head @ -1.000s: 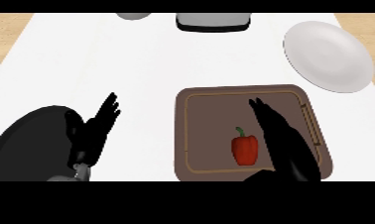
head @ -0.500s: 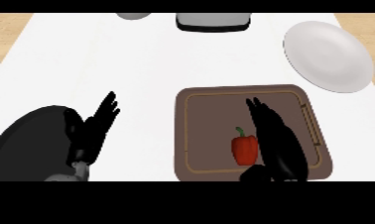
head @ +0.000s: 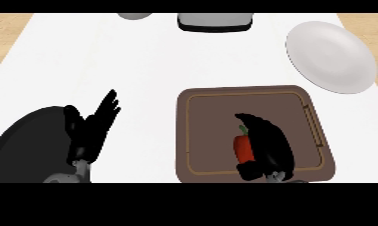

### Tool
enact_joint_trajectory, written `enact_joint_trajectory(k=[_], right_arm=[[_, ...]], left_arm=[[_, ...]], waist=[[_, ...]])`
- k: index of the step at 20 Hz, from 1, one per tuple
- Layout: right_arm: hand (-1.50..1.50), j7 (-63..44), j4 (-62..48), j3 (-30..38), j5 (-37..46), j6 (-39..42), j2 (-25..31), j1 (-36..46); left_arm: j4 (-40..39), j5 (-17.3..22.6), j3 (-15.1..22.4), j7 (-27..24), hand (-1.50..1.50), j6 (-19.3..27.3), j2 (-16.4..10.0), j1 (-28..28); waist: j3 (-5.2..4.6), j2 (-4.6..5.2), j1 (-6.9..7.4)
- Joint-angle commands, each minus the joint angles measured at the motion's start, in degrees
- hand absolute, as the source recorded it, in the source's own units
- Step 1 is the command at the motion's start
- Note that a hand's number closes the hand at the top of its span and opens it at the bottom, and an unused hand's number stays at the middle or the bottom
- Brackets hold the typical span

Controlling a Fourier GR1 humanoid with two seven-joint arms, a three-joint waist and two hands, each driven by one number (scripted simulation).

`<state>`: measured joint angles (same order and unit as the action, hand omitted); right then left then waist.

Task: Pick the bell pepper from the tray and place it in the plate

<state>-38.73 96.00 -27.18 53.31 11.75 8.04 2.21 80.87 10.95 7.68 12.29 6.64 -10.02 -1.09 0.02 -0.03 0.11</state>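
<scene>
**A:** What is the black right hand [head: 270,144] doing?

**B:** It lies low over the brown rectangular tray [head: 210,120], fairly wide, with its fingers long and only gently bowed. Its inner side touches the right flank of the small red bell pepper [head: 244,150] (green stem pointing away from the robot). The thumb shows as a dark lump just below the pepper, and the fingers are not closed round it.

**A:** Where is the pepper?

**B:** On the tray's floor, about midway across and toward the near edge.

**A:** And the surface?

**B:** A white counter [head: 148,70], with a tan wooden strip [head: 15,25] at its far left. A white round plate [head: 328,57] sits at the upper right, near the tray's far right corner but apart from it. 2 things stand at the far edge: a pale box on a dark base [head: 214,21] and a grey round thing [head: 134,15], cut off by the view.

**A:** The poses?

**B:** The right hand enters from the lower edge, fingertips pointing away. The black left hand [head: 92,130] rests at the lower left, fingers straight and angled up and to the right, well apart from the tray.
</scene>
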Motion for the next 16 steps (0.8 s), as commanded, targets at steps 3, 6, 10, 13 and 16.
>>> enact_joint_trajectory(k=[3,6,10,13,16], right_arm=[[1.50,7.57,-2.61,-0.99,3.03,-1.60,3.75,-2.31],[1.50,5.87,-3.02,0.84,4.93,0.07,1.63,0.18],[1.50,8.19,-4.84,0.64,7.90,-3.54,0.29,0.37],[1.50,20.78,-0.43,-0.99,4.13,-5.14,8.66,-5.47],[1.50,33.01,4.29,-1.38,0.14,-6.58,16.32,-10.63]], left_arm=[[1.42,-0.02,-1.62,-1.27,0.00,-2.72,-0.75,2.62],[2.64,-2.80,-0.04,0.68,0.00,-0.73,1.83,2.56],[7.37,-3.32,-0.17,4.40,0.00,-0.25,2.09,3.43],[-2.02,-2.03,-2.34,-1.45,0.00,-2.81,1.64,1.01],[2.30,-2.00,-2.29,1.57,0.00,-1.05,1.57,1.98]], waist=[[-0.01,0.00,-0.04],[-0.02,0.00,-0.04],[-0.01,-0.01,0.01],[-0.02,0.05,-0.50],[0.05,-0.16,-0.84]])
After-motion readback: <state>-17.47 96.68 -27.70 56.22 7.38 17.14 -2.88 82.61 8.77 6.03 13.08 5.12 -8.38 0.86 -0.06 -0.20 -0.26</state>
